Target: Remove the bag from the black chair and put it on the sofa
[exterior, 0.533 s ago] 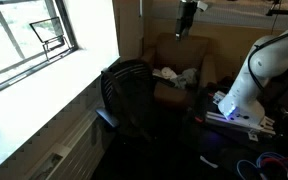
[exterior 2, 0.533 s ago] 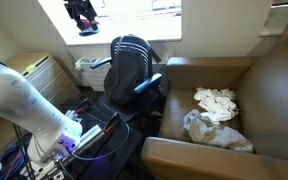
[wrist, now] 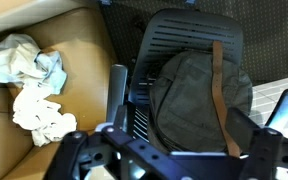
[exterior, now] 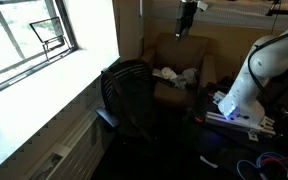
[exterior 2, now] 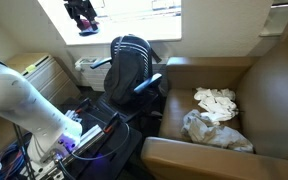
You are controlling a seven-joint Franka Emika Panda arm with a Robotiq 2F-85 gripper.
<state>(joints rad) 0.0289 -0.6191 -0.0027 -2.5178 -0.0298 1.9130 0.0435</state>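
An olive-green bag (wrist: 189,95) with a brown strap lies on the seat of the black mesh-backed chair (wrist: 189,30). The chair also shows in both exterior views (exterior: 127,90) (exterior 2: 132,62), but its backrest hides the bag only in the first. The brown leather sofa (wrist: 79,40) (exterior 2: 269,90) (exterior: 179,55) stands right beside the chair. My gripper (wrist: 172,142) hangs high above the chair, open and empty, with its fingers spread wide over the bag. It shows near the top of both exterior views (exterior: 186,18) (exterior 2: 82,18).
Crumpled white cloths (wrist: 24,62) (exterior 2: 216,100) and a pale crumpled bag (exterior 2: 212,130) lie on the sofa seat. The white robot arm (exterior 2: 24,100) (exterior: 252,72) and its base with cables stand close to the chair. A bright window (exterior: 34,35) and sill run alongside.
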